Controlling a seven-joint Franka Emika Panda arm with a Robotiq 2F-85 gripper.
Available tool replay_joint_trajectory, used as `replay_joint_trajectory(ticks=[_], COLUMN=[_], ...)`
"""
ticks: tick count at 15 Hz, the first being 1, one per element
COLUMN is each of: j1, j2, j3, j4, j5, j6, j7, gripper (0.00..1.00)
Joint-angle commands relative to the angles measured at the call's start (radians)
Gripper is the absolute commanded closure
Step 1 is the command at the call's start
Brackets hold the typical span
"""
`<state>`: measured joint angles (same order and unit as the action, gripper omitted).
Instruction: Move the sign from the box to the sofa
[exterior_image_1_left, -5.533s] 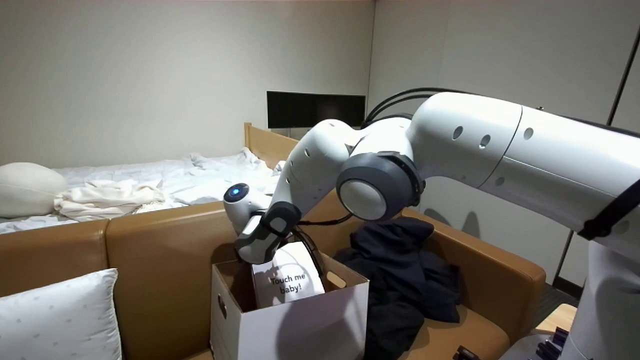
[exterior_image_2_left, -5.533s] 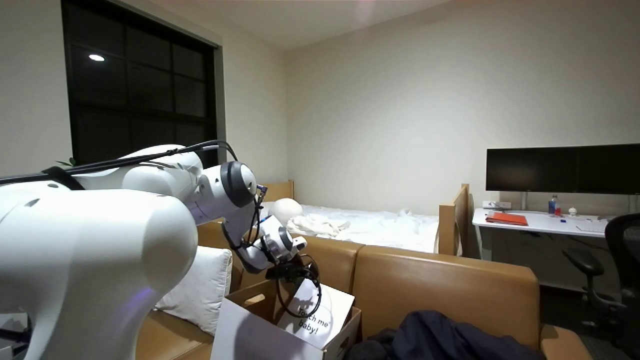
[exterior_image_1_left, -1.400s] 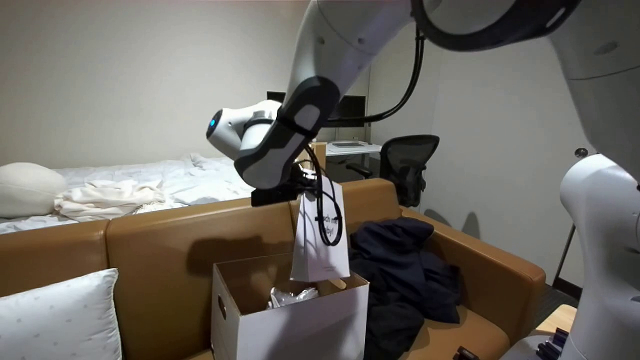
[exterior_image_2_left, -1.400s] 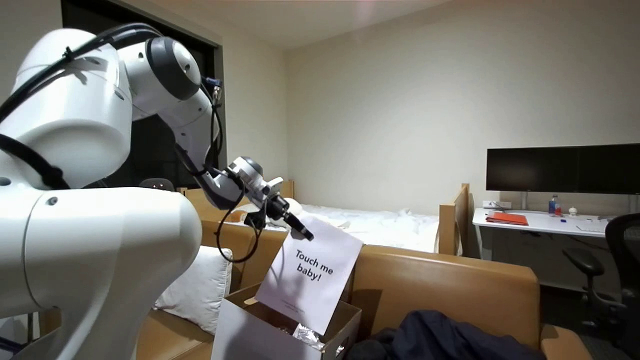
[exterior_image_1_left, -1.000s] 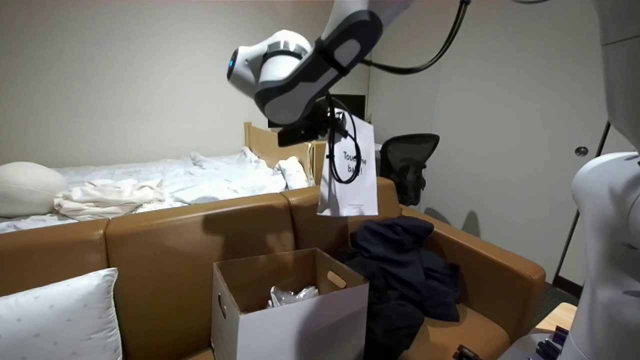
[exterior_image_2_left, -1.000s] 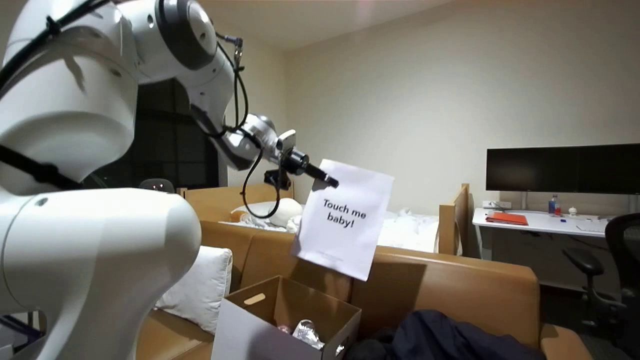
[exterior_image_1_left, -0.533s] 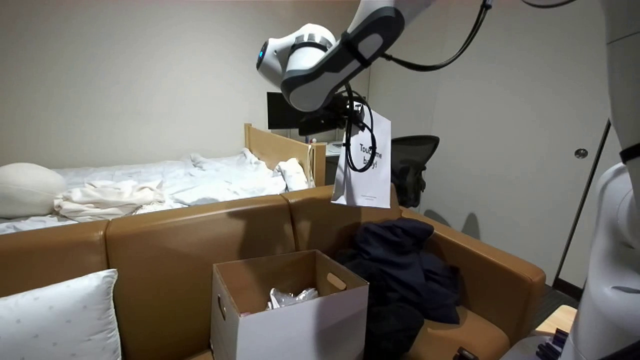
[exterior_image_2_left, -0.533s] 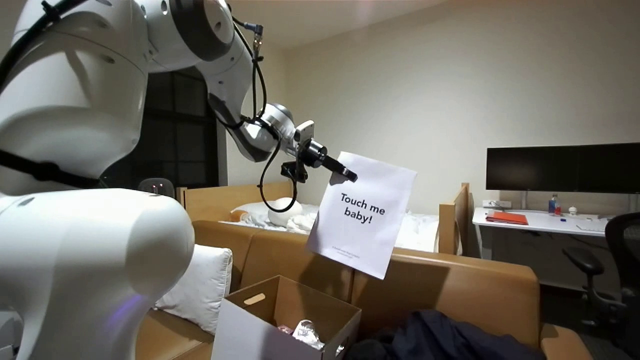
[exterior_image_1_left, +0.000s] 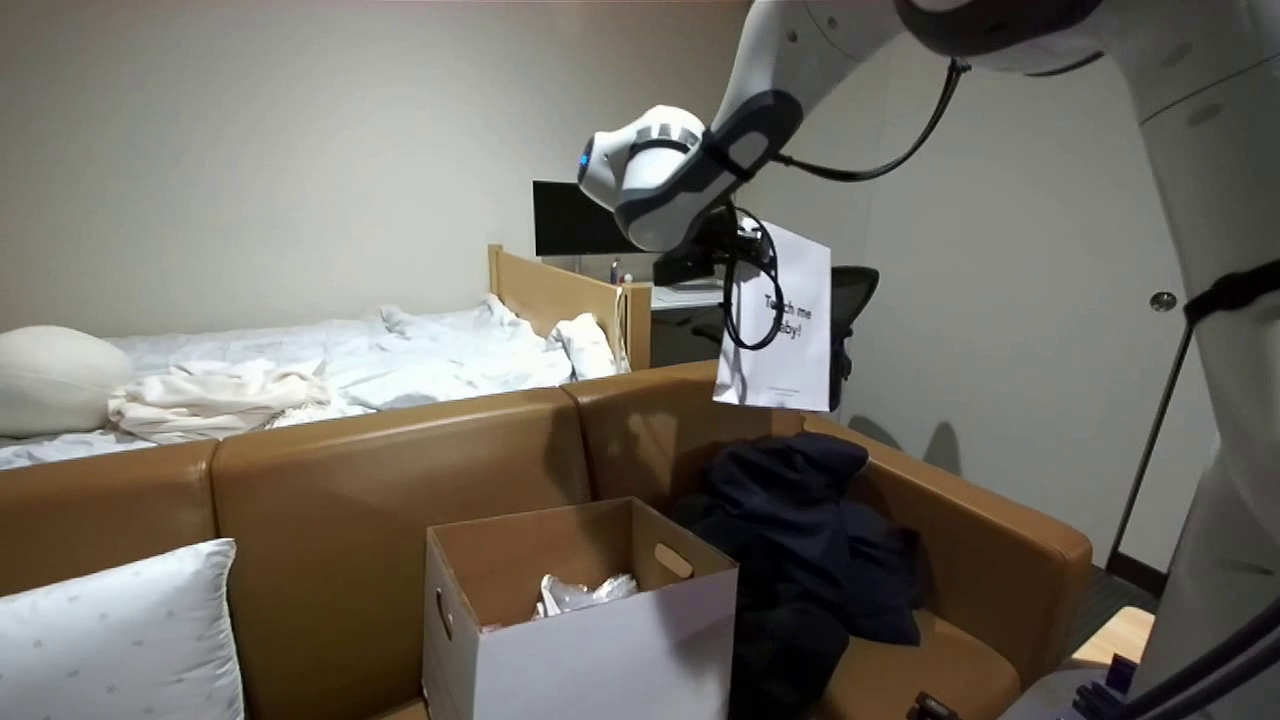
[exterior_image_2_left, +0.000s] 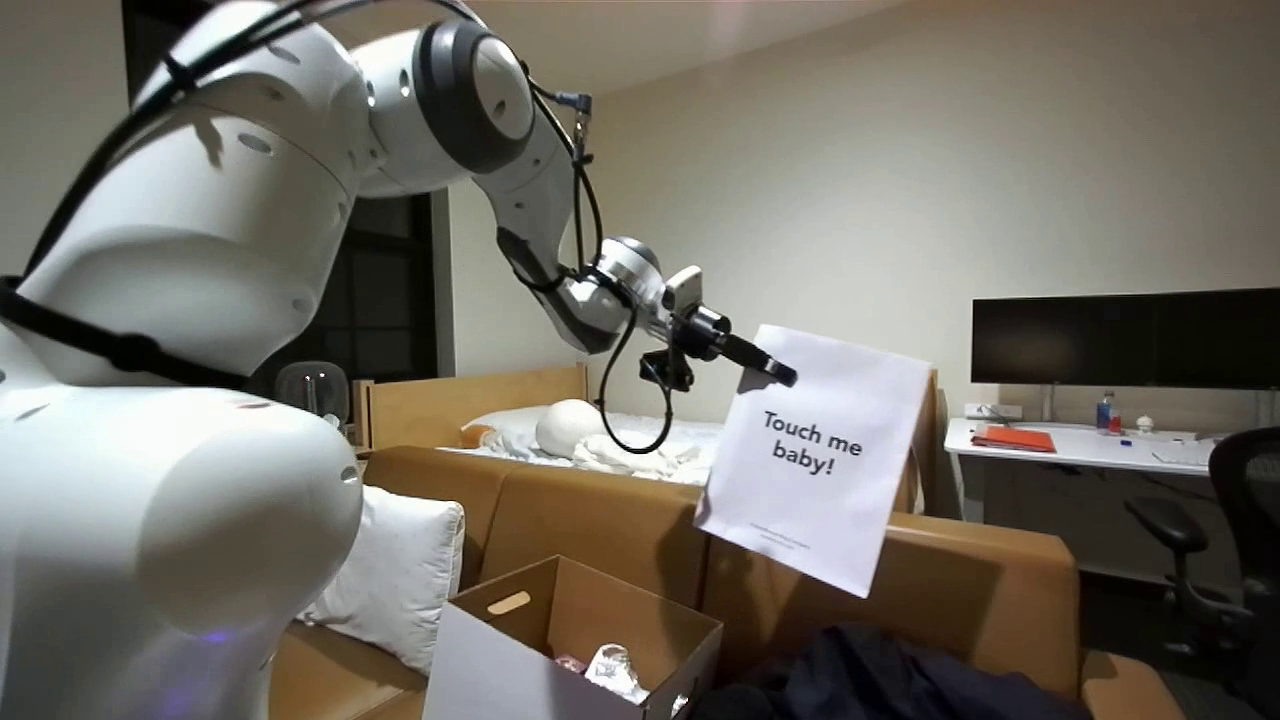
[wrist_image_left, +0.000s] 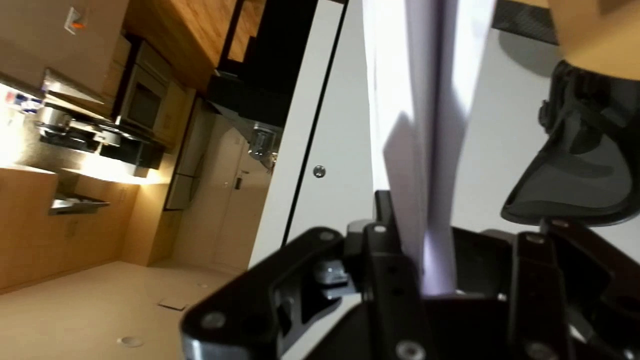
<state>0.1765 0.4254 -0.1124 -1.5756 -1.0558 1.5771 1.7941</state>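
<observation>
The sign (exterior_image_2_left: 810, 500), a white sheet reading "Touch me baby!", hangs tilted in the air in both exterior views. My gripper (exterior_image_2_left: 783, 374) is shut on its upper left part. In the wrist view the sign (wrist_image_left: 415, 150) appears edge-on, running up from between the fingers (wrist_image_left: 387, 235); the far finger is partly hidden. In an exterior view cables cross in front of the sign (exterior_image_1_left: 790, 370). The box (exterior_image_1_left: 600, 670) sits on the sofa (exterior_image_1_left: 400, 460), below and to one side of the sign. Behind the sign, the sofa's back (exterior_image_2_left: 990, 570) is partly covered from view.
Dark clothing (exterior_image_1_left: 810, 540) lies on the seat beside the box, against the armrest (exterior_image_1_left: 980, 510). A white pillow (exterior_image_1_left: 120, 640) leans on the box's other side. Shiny wrapping (exterior_image_2_left: 612, 668) lies inside the box. Behind the sofa are a bed (exterior_image_1_left: 350, 360) and an office chair (exterior_image_1_left: 855, 300).
The sign has come up out of the box in my gripper. It has since travelled to the right in both exterior views, away from above the box, and most recently dipped slightly in an exterior view.
</observation>
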Motion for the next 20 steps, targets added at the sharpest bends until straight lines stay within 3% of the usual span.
replay_joint_trajectory(ticks=[1,6,12,20], j1=[-0.121,-0.162,-0.110,-0.088], j2=[0.149,0.300,0.404,0.520], j3=[-0.032,-0.045,-0.029,-0.030], j4=[0.170,0.278,0.244,0.207], j5=[-0.057,-0.146,-0.188,-0.274], j6=[0.040,0.173,0.236,0.267], j7=[0.040,0.129,0.131,0.255], gripper=[1.00,1.00,1.00,1.00])
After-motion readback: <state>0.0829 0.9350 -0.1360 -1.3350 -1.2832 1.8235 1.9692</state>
